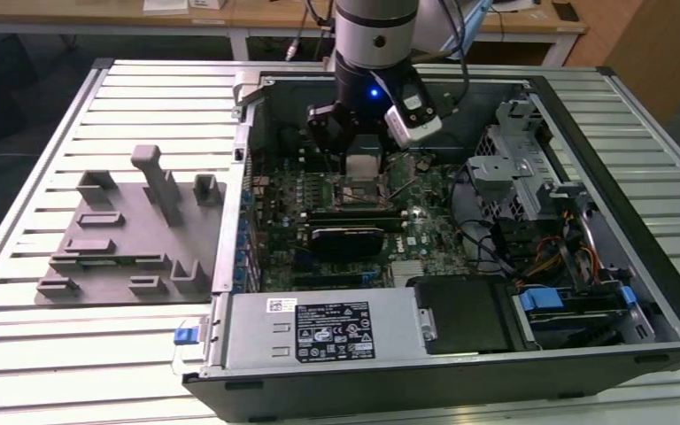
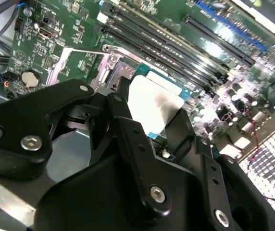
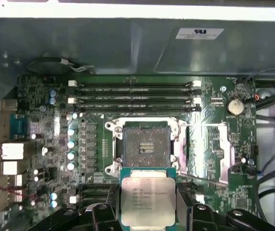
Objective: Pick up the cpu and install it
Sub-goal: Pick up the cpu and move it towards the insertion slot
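Wooden desks stand behind a slatted metal table. At the exterior view's left the table carries a grey fixture with upright blocks, and just beside it an open computer case lying on its side. Over the green motherboard inside, the arm reaches down, its gripper clamped on the cpu, a black finger pressed to each of two opposite edges. The first wrist view shows the chip held level above the board, metal top to the camera, by the edge of the open socket. Memory slots run beyond the socket. A drive cage and cables fill the case at the exterior view's right.
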You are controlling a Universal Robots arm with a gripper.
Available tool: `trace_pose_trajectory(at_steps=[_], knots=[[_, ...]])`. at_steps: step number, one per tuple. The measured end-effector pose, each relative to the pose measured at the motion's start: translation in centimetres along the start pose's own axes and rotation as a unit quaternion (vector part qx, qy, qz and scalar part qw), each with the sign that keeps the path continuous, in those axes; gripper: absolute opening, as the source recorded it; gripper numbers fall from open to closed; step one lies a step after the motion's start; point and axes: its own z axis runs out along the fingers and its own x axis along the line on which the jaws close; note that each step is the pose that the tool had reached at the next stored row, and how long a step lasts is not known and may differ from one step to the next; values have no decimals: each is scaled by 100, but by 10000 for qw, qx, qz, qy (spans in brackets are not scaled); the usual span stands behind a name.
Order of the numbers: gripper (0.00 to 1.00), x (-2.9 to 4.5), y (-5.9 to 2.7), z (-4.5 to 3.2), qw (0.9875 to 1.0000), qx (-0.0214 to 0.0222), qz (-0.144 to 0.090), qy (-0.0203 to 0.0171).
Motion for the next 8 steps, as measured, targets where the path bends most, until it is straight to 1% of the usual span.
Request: trace_pose_trajectory(at_steps=[8], knots=[[55, -7, 109, 77, 10000, 0, 0, 3]])
